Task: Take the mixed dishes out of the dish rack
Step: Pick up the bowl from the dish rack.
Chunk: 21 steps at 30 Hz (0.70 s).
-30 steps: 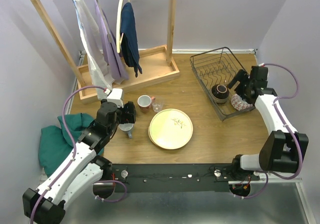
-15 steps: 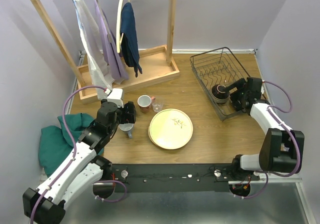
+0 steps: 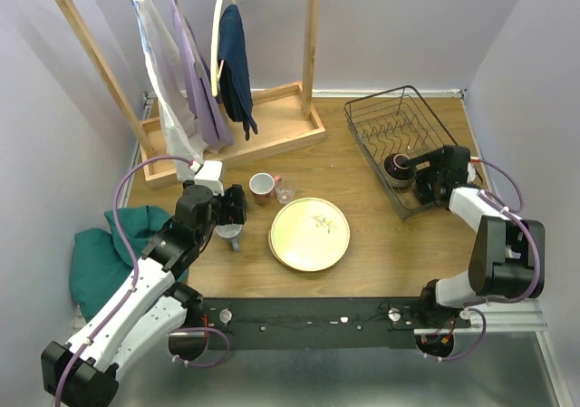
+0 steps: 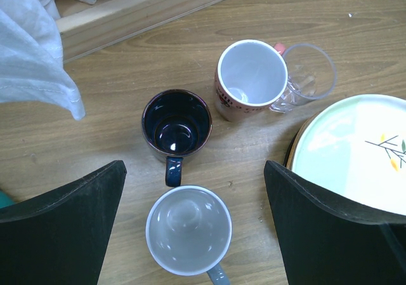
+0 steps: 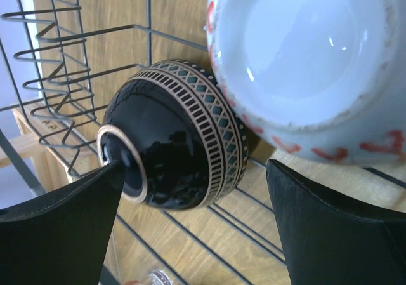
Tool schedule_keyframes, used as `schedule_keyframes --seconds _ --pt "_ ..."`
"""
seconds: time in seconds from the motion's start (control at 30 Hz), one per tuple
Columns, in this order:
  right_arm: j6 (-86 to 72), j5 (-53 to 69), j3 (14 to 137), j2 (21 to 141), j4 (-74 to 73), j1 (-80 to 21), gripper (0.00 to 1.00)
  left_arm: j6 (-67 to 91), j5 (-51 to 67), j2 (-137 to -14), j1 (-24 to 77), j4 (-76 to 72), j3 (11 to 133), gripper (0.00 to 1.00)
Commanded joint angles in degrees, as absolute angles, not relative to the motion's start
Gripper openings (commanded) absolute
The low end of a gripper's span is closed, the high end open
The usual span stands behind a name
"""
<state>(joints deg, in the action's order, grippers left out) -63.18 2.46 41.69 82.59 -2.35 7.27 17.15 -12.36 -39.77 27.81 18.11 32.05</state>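
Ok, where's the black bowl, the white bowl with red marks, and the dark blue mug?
black bowl point(image 5: 184, 152): right wrist view, on its shiny patterned outer side.
white bowl point(image 5: 298, 50): right wrist view, on its pale middle, away from the red marks.
dark blue mug point(image 4: 176, 125): left wrist view, on its glossy inside bottom.

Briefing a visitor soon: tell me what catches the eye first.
The dark patterned bowl lies upside down in the dish rack, beside a white red-marked bowl, between the open jaws of the right gripper. Mid-table sits a cream twig-marked plate, mugs beside it.
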Motion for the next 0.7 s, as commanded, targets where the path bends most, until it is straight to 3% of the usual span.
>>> schedule_keyframes --seconds 0.0,0.4,0.67 --pt "-66.18 0.35 40.17 85.43 2.37 7.65 0.99 16.52 -13.01 -39.29 27.68 18.11 32.43 0.99" --pt "-68.38 1.67 35.34 88.77 11.77 7.91 0.98 16.44 -13.89 -39.11 27.60 18.46 32.43 0.99" --pt "-68.91 2.72 33.40 87.46 12.83 8.09 0.88 16.52 -14.06 -39.37 27.60 18.54 32.43 0.99"
